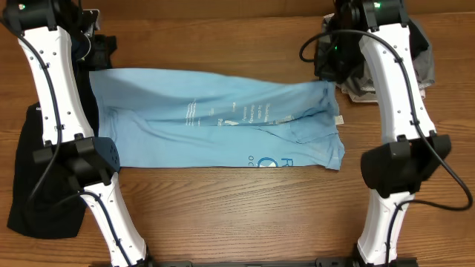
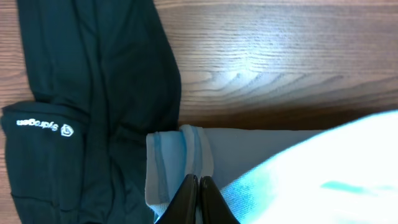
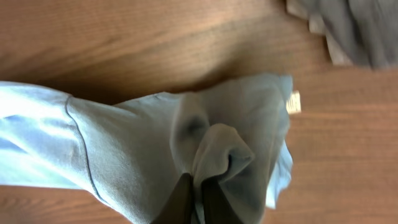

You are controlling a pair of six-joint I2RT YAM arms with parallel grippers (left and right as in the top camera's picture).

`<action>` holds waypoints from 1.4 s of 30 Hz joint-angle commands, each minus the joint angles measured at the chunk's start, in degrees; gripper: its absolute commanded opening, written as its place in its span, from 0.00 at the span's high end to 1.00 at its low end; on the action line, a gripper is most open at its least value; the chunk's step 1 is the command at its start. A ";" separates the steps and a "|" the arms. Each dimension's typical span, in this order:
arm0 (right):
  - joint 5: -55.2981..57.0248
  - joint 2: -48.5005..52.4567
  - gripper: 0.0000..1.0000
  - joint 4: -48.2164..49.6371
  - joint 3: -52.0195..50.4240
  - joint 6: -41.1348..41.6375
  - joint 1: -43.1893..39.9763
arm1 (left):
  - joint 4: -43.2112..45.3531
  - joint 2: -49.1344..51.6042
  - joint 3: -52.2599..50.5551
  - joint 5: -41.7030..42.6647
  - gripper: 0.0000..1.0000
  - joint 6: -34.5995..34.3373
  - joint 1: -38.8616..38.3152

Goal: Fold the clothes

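The light blue short-sleeved cotton T-shirt [image 1: 223, 122] hangs with its far edge lifted above the middle of the wooden table [image 1: 223, 222], its long axis running from the left edge toward the right edge.

The left jaws are clenched on the shirt's stitched hem at its far-left corner. The right jaws are clenched on a bunch of fabric at its far-right corner, just beside a small white tag [image 3: 294, 102]. Each arm holds the end nearer to it, and the body of the shirt lies to the near side of both grips.

A plain black garment with a small white logo [image 2: 93, 93] lies along the left edge, below the held hem. A crumpled grey cloth [image 3: 360, 31] lies at the far-right corner, apart from the shirt.

Judgement: the coming fold carries the far edge toward the near edge, where bare table lies open between the arm bases. The left hem may drag the black garment.
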 commanded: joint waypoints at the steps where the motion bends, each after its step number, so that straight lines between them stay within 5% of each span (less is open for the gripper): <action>1: 1.25 -6.82 0.96 0.02 -4.68 -0.11 -0.26 | -0.15 -2.78 -2.86 1.70 0.96 2.95 -0.24; 11: -0.74 -17.97 0.96 8.70 -28.55 0.11 -0.28 | -0.15 -11.19 -22.80 0.76 0.96 5.90 -0.20; 26: -1.84 -18.12 0.96 22.34 -49.20 0.11 -1.70 | 11.72 -11.02 -50.12 -2.60 0.96 1.75 -0.15; 28: -1.84 -18.10 0.78 23.45 -50.77 0.11 -1.99 | 12.87 -11.02 -51.93 -2.62 0.95 1.75 -0.15; 31: -1.84 -18.10 0.52 24.20 -51.60 0.09 -2.27 | 13.51 -11.02 -52.85 -2.60 0.60 1.75 -0.15; 34: -2.05 -18.12 0.43 24.59 -51.52 -0.13 -2.47 | 13.97 -11.02 -52.83 -3.34 0.39 0.61 -0.13; 42: -3.65 -18.12 0.37 24.90 -51.56 -0.83 -2.58 | 17.90 -11.04 -52.83 -7.48 0.37 -0.11 3.28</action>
